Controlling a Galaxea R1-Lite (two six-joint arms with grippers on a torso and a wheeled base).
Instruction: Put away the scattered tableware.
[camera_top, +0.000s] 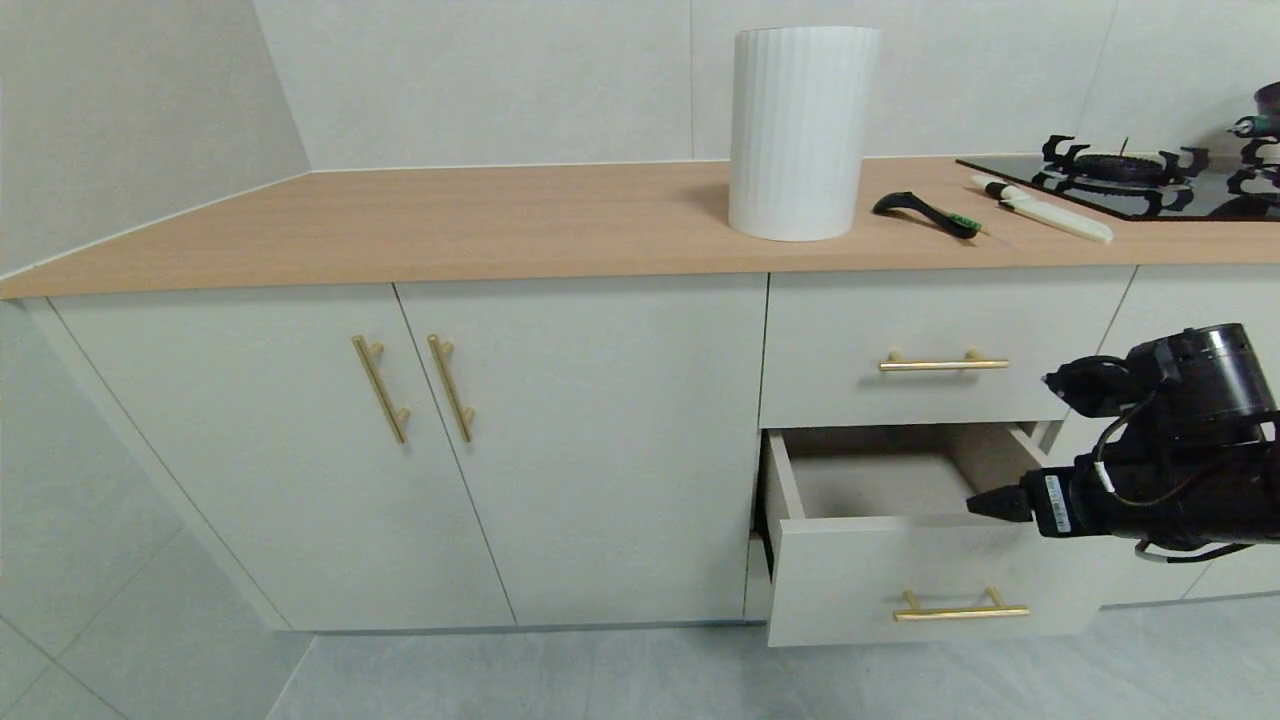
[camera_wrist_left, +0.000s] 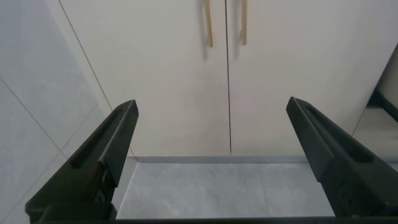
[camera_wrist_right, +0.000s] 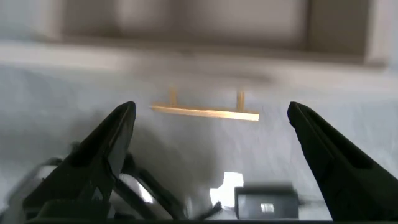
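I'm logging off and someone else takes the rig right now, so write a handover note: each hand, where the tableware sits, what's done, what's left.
Left hand: open, empty, low in front of the cabinet doors.
Right hand: open, empty, at the front of the pulled-out lower drawer.
Tableware: black-handled tool and white knife lie on the counter, between the white ribbed container and the stove.
Done: drawer is open; nothing seen inside it.
Left: probably move both utensils into the drawer, then close it.
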